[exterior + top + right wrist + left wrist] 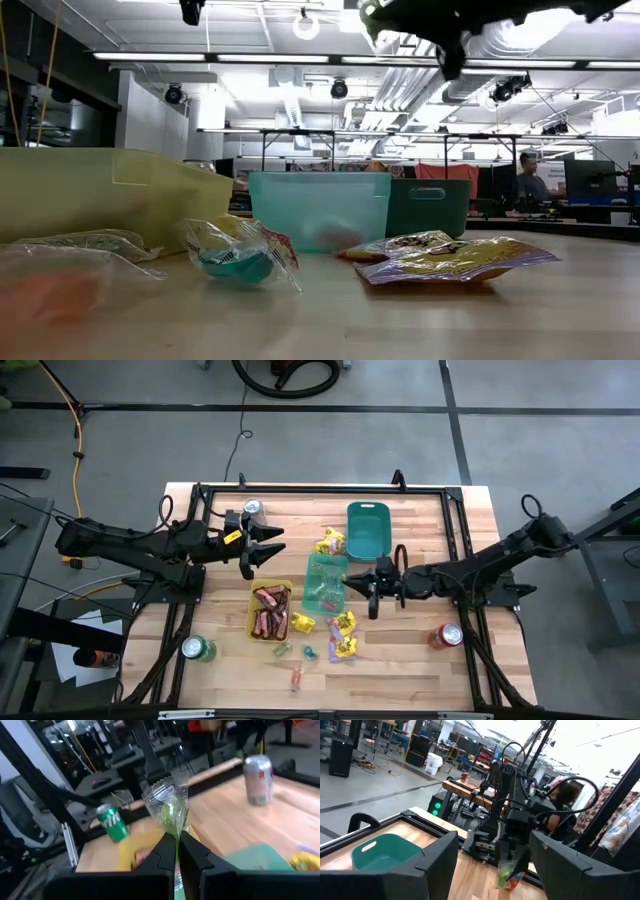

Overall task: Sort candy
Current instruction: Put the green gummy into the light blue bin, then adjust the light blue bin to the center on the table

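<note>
One green wrapped candy (170,815) hangs pinched in the right hand (177,851) above the pale teal tray (325,582), so it should be lowered well inside the rim before letting go, while the left hand (262,550) waits spread near the silver can (253,508).

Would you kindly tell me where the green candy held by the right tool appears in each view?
High view: hidden at right tool, mid-table.
Low view: blurred at the top edge, right of centre.
Left wrist view: green candy, lower middle, in that tool.
Right wrist view: centre, above the fingers.
Landmark: dark teal tray.
</note>
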Available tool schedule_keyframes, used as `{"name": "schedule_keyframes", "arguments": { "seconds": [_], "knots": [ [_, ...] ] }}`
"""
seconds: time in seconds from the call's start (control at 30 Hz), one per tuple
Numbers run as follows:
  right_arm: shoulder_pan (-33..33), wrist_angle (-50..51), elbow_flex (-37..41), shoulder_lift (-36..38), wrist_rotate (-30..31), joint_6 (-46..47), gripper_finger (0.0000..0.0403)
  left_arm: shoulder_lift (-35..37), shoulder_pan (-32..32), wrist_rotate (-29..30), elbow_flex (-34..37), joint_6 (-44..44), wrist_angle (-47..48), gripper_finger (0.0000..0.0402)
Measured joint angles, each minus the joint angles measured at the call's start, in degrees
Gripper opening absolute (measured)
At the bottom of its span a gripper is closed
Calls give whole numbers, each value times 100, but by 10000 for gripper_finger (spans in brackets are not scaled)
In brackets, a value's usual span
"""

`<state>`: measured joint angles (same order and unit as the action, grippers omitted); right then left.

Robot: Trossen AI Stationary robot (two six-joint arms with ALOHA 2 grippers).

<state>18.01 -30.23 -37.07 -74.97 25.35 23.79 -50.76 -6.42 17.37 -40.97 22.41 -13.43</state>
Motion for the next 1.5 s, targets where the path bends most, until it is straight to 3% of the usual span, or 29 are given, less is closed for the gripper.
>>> {"name": "schedule_keyframes", "arguments": {
  "seconds": [0.27, 0.93, 1.2, 1.5],
  "knots": [
    [-185, -46, -305, -446, -455, -438, 0, 0, 1, 1, 0, -1, 0, 232],
    [-639, 84, -305, -756, -464, 64, 11, -1, 0, 0, 0, -7, 11, 232],
    [-639, 406, -305, -759, -435, 231, 66, 0, 0, 24, 0, -9, 11, 232],
    [-639, 431, -305, -759, -413, 230, 178, 0, 0, 124, 0, -9, 12, 232]
  ]
}}
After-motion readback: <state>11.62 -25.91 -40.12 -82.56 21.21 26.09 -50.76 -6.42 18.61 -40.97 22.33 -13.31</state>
